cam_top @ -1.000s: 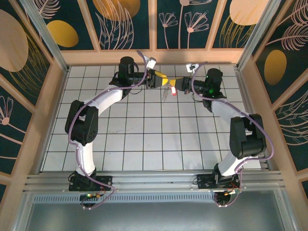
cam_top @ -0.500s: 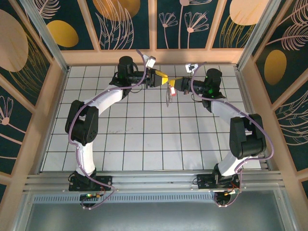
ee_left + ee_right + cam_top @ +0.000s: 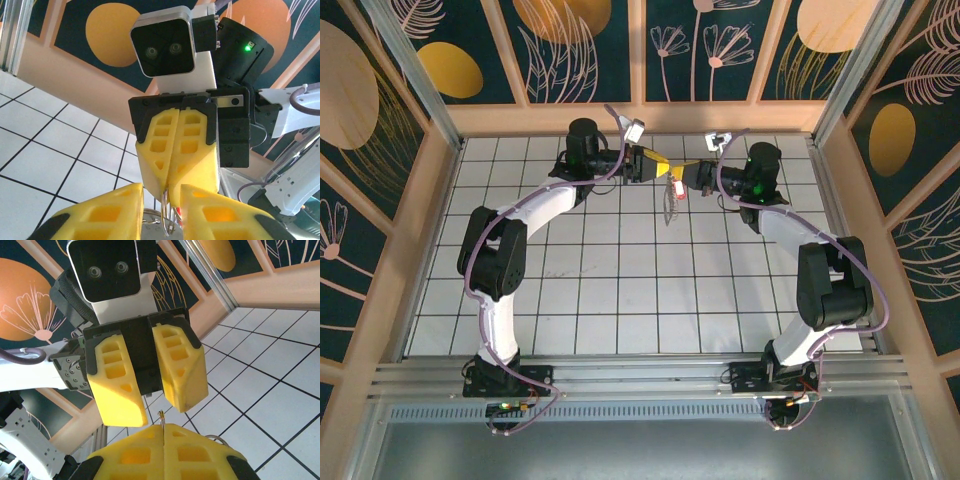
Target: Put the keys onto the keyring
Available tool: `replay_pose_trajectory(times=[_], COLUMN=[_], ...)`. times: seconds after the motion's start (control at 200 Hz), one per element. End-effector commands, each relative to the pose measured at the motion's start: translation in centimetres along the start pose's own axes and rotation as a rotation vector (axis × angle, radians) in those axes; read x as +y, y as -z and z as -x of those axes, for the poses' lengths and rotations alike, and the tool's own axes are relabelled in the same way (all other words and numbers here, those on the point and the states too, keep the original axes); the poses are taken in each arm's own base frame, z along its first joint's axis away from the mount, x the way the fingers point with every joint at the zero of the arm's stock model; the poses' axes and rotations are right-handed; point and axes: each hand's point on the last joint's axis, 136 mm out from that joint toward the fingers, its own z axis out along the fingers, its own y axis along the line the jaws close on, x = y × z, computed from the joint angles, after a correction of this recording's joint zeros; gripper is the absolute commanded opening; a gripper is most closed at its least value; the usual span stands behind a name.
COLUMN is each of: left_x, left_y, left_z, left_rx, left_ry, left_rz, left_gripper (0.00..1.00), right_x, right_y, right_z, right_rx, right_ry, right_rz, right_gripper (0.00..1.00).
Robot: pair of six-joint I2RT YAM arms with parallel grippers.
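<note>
Narrowed since a second ago: my left gripper (image 3: 152,410), fingers not yet together, straddling the wire of the keyring (image 3: 166,220) without pinching it. My right gripper (image 3: 169,190) is clamped flat on that keyring, wire poking out between the pads. Both meet in air over the far middle of the table (image 3: 620,280). Red-headed key (image 3: 679,188) dangles just under the right fingertips; threaded or not, can't tell. Step, I judge: two-handed hold for threading. Next: left needs a square pinch on thin wire, no tugging against the right.
</note>
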Motion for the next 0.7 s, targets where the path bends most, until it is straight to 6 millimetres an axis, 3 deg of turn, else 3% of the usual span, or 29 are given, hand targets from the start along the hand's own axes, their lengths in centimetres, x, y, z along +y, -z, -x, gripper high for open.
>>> replay_pose_trajectory(times=[0.0,0.34,0.561,0.696], left_x=[-0.22,-0.72,-0.67,-0.76], left_y=[-0.34,-0.74,-0.85,-0.83], left_z=[-0.60,-0.98,-1.35,-1.30], left_rx=[0.012,0.025,0.033,0.032], left_ry=[-0.012,-0.016,-0.007,-0.010], left_rz=[-0.036,-0.061,-0.065,-0.067], left_gripper=[0.23,0.16,0.19,0.13], right_x=[0.93,0.77,0.87,0.70], right_y=[-0.53,-0.64,-0.68,-0.62], right_z=[1.42,1.34,1.38,1.39], right_rx=[-0.015,-0.014,-0.015,-0.016], right_ry=[0.065,0.060,0.063,0.063], right_rz=[0.028,0.026,0.026,0.020], right_gripper=[0.00,0.00,0.00,0.00])
